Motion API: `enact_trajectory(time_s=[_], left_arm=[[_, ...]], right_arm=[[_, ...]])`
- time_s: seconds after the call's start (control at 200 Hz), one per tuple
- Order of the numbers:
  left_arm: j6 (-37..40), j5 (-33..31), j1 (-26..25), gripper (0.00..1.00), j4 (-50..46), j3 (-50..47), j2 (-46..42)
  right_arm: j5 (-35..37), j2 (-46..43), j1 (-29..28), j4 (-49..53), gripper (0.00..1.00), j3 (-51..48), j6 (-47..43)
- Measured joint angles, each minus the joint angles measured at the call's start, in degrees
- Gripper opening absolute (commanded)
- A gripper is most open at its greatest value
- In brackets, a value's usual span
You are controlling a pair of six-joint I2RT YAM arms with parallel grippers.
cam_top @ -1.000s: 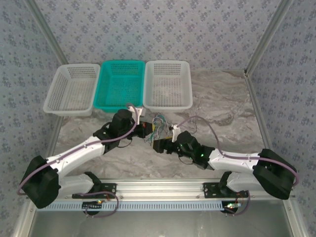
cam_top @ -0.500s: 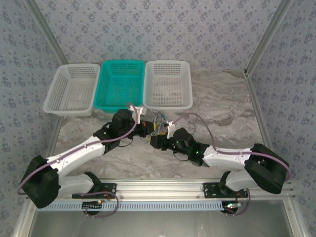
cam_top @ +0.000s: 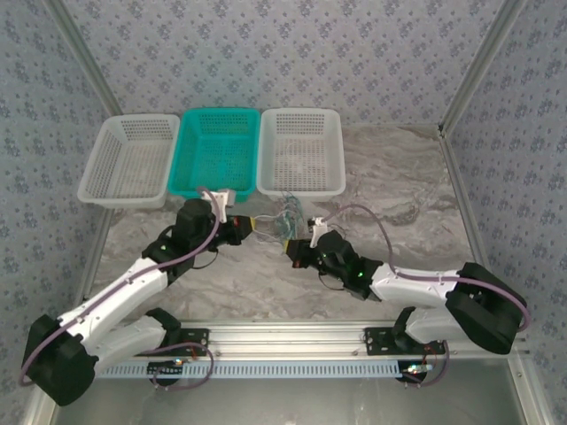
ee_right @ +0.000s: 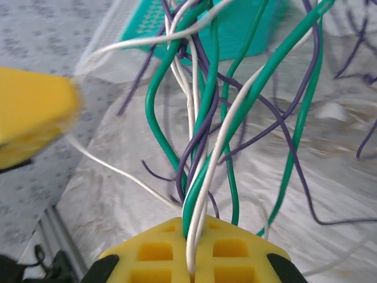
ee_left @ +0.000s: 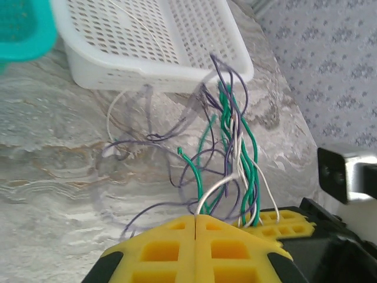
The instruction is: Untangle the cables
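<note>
Cables (cam_top: 285, 221) hang in one knot near the middle of the table (cam_top: 399, 204), held up between your two arms, just at 6 o'clock of the right-hand white basket (cam_top: 301, 155). The teal basket (cam_top: 217, 150) stands at 10 o'clock of the knot.

Your left fingers (ee_left: 159, 250) come in from 9 o'clock of the bundle. They are pressed together, and a white strand (ee_left: 213, 191) runs out of the seam between them, so they look to be pinching at least that one wire. Your right fingers (ee_right: 153, 250) come in from 5 o'clock and are clamped on a sheaf of green and white strands that rises straight out of the pinch. Purple strands (ee_left: 147, 138) loop loose toward 10 o'clock in the left wrist view, some of them trailing down to the table.

You appear to be in the pulling-apart step, with each side holding its own part of the knot. Next, you likely need to draw the two grips away from each other, left toward 9 o'clock and right toward 3 o'clock. Go slowly, since the green (ee_right: 156, 94) and purple wires cross each other close above the right pinch and could cinch tighter instead of sliding free. Which strands are truly knotted cannot be told from these views.
</note>
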State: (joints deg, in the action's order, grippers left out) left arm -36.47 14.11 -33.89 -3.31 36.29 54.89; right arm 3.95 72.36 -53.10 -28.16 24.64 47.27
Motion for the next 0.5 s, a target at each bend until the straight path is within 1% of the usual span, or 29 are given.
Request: enact_trajectory(time_s=[0.115, 0.335, 0.42, 0.5], left_arm=[[0.4, 0.1, 1.2, 0.00, -1.2, 0.0, -1.4], [0.4, 0.0, 2.9, 0.00, -3.6, -0.2, -4.0], [0.6, -0.2, 4.5, 0.00, -6.0, -0.2, -6.4], [1.0, -0.7, 7.5, 0.00, -8.6, 0.0, -10.1]], right_arm=[[1.3, -0.1, 2.5, 3.8, 0.00, -2.1, 1.9], [4.0, -3.4, 3.5, 13.0, 0.00, -2.1, 3.9], [4.9, -5.4, 5.9, 16.3, 0.00, -2.4, 6.6], [5.6, -8.4, 9.7, 18.4, 0.01, -5.0, 9.3]])
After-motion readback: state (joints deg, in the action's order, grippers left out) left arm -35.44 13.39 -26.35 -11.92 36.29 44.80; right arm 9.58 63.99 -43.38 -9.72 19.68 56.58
